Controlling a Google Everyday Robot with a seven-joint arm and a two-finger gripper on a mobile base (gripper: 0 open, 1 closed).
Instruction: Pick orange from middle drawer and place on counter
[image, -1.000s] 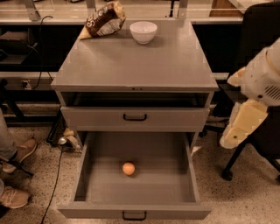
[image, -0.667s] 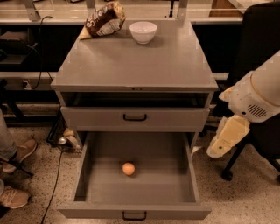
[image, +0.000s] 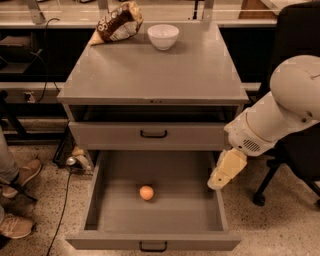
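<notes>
Warm, dim light falls from above; the bench (image: 150, 75) top is evenly lit, while the recess below it lies in shadow. The tool (image: 225, 172), over the drawer's (image: 170, 212) right wall, glows pale against a dark background.

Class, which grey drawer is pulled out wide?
The lower drawer, holding the orange; the upper drawer is pushed in. The gripper hangs by the lower one's right wall.

No legible text. Print on bag (image: 117, 22), back left of counter (image: 150, 70): unreadable. Arm's gripper (image: 219, 181) at right wall of open drawer (image: 165, 215).
</notes>
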